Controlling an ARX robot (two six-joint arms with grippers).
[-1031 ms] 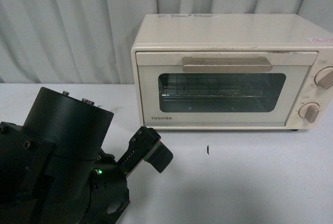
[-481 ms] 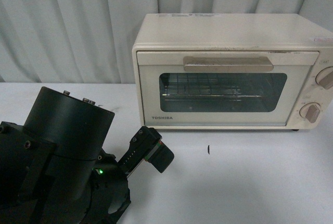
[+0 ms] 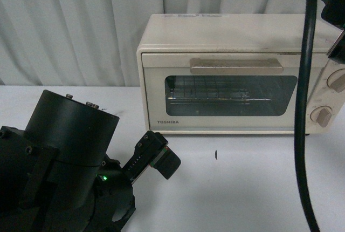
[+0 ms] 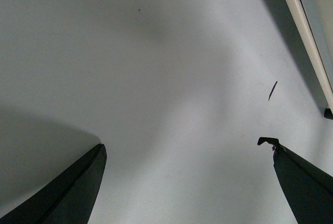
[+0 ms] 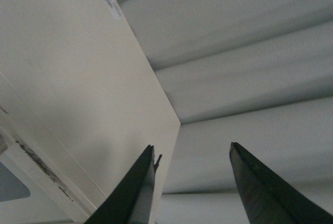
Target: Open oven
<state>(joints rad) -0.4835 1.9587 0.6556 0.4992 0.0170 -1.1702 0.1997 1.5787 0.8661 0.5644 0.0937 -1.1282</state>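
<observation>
The oven (image 3: 232,75) is sitting shut just below the right gripper (image 5: 192,148), which is half open, closing and empty, likely getting ready to reach the handle (image 3: 236,66). The left gripper (image 4: 183,146) is waiting open and empty over the table (image 4: 156,52), with the oven off to its side.

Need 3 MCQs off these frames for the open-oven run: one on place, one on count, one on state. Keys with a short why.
1. Where does the small black mark on the white table lie?
A) in front of the cream TOSHIBA toaster oven
B) on the oven's top
C) behind the oven

2. How many beige knobs are on the oven's front?
A) one
B) two
C) four

3. How does the glass-windowed door with the tan bar handle stand?
A) shut
B) half down
C) fully down

Key:
1 A, the mark sits on the table before the door.
2 B, one knob sits above the other at the right end.
3 A, the door stands upright, flush with the front.
</observation>
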